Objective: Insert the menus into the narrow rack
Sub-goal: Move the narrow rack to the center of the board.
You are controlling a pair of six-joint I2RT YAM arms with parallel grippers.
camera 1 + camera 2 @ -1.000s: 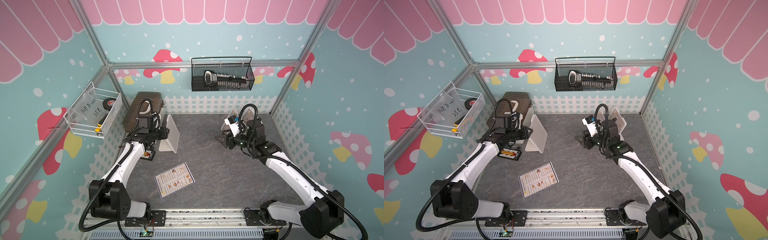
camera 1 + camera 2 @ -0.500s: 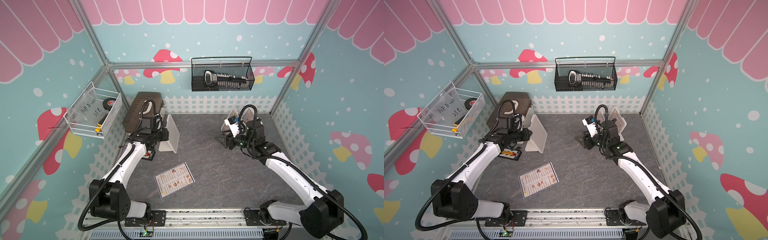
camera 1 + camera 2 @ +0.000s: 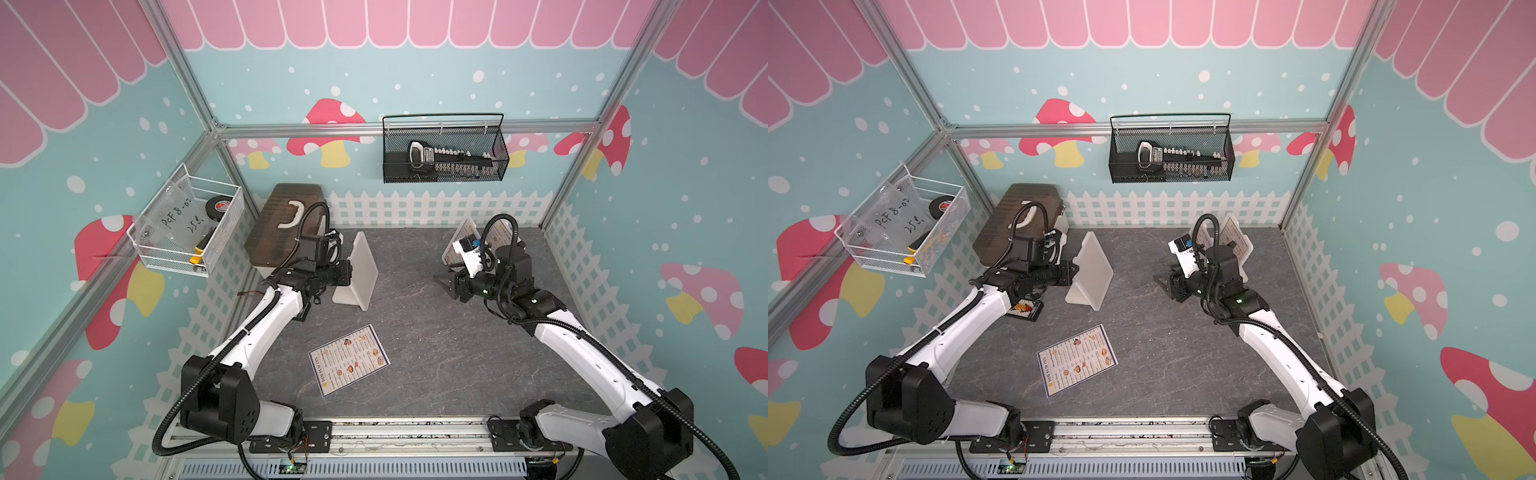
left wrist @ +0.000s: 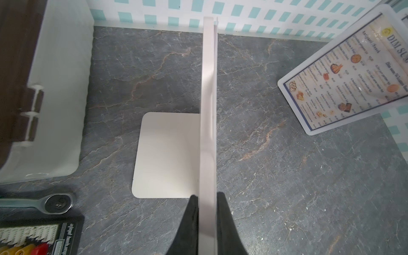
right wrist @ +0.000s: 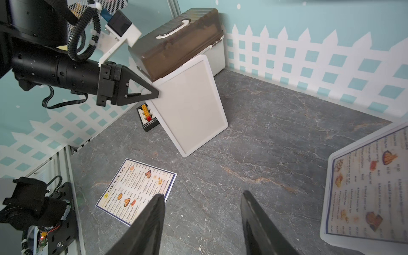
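We see one flat menu [image 3: 349, 360] lying face up on the grey stone-patterned table [image 3: 436, 353], toward the front and nearer the left arm, touching nothing else. Two leaning menus [image 3: 1237, 240] stand propped at the back right, against the white picket border just behind the right arm. The rack [image 3: 362, 266], a narrow white upright panel on a flat foot plate, stands at the back left, well apart from every sheet and holding none of them. The left gripper [image 4: 207, 197] is clamped on the near edge of that panel, one black finger pressed against each face. The right gripper [image 5: 202, 193] hangs above bare table with its jaws spread and nothing between them. To the left of the rack sits a brown-lidded box [image 3: 286, 224], and a black bit case [image 3: 1023, 309] lies under the left arm.
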